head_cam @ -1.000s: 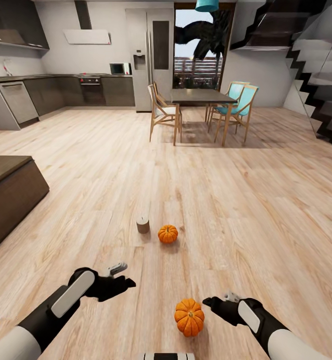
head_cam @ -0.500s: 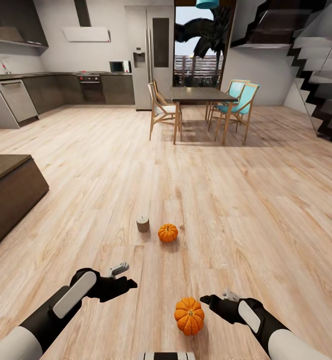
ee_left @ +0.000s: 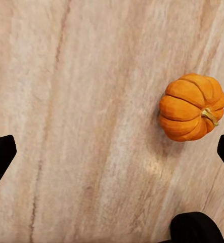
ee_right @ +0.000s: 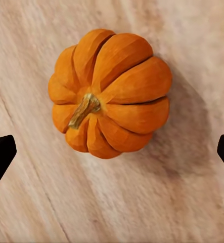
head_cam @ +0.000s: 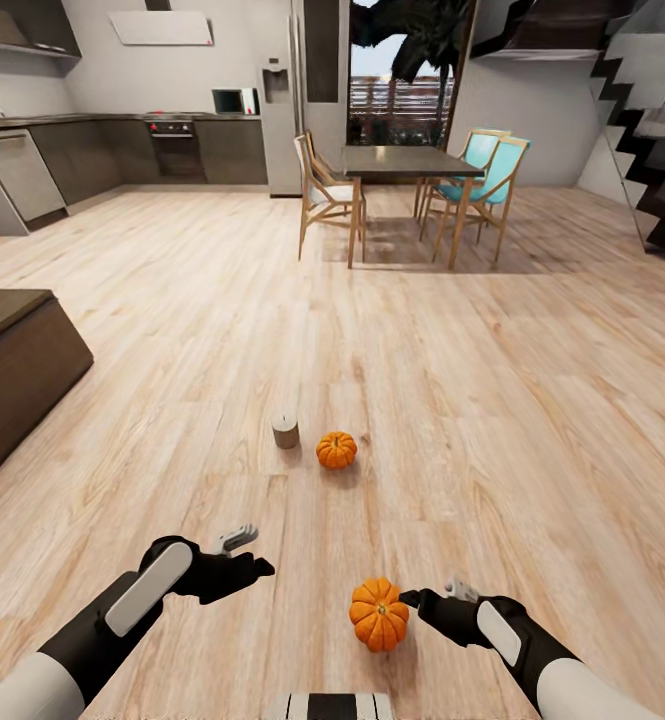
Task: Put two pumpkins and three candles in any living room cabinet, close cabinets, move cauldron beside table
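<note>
head: high, forward-down | wrists: close, straight down | shared: near pumpkin (head_cam: 378, 614) (ee_left: 191, 107) (ee_right: 109, 93)

A dark dining table (head_cam: 404, 161) stands far across the pale wooden floor (head_cam: 492, 400). Two teal chairs (head_cam: 487, 170) sit just beside it, a wooden chair (head_cam: 322, 205) opposite them, a steel fridge (head_cam: 280, 100) behind, a staircase (head_cam: 652, 140) well off.

Open-plan home interior. Pale wood plank floor (head_cam: 492, 330); dark rectangular dining table (head_cam: 402, 160) with wooden chairs (head_cam: 322, 205) around it; grey kitchen cabinets (head_cam: 82, 160) and steel refrigerator (head_cam: 287, 100) left of table; black staircase (head_cam: 647, 140) right.
</note>
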Controlling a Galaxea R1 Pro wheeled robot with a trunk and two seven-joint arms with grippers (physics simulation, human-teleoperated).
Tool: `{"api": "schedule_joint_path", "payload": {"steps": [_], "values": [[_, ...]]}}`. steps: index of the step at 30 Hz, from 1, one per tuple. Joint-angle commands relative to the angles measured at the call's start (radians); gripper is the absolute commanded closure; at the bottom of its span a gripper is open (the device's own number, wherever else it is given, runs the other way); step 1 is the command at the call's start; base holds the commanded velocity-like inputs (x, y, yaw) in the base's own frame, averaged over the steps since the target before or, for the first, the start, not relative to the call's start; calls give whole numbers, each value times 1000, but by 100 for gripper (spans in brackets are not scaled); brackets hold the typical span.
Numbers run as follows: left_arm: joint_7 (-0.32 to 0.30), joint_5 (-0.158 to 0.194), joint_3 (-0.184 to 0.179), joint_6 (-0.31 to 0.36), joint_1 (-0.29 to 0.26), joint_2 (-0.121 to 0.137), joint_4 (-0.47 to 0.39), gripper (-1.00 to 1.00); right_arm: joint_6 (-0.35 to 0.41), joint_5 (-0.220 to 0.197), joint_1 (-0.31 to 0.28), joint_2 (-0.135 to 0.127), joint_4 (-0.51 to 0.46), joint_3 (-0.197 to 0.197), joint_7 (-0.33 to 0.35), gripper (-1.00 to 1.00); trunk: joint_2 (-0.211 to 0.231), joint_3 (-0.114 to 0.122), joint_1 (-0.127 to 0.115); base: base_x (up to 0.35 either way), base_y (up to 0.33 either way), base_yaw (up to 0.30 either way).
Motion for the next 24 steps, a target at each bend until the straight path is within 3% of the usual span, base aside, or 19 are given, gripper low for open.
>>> {"api": "schedule_joint_path", "payload": {"steps": [1,10,15,18,24], "values": [[10,11,-2,-1,-1,1,-2,-100,2,-7,0,-2,-1,8,1,-100,-1,-5,0,0,0,0],[5,13,1,3,2,10,-43,-100,2,-6,0,-2,-2,8,73,-100,-3,-40,4,0,0,0],[-28,16,3,35,24,39,-130,-100,2,-5,0,-2,-1,8,83,-100,-4,-59,6,0,0,0],[-63,46,4,42,35,69,-173,-100,1,-5,0,-2,-1,8,84,-100,-5,-71,8,0,0,0],[-95,154,4,46,51,133,-243,-100,0,-5,0,-2,-1,8,85,-100,-6,-94,11,0,0,0]]}}
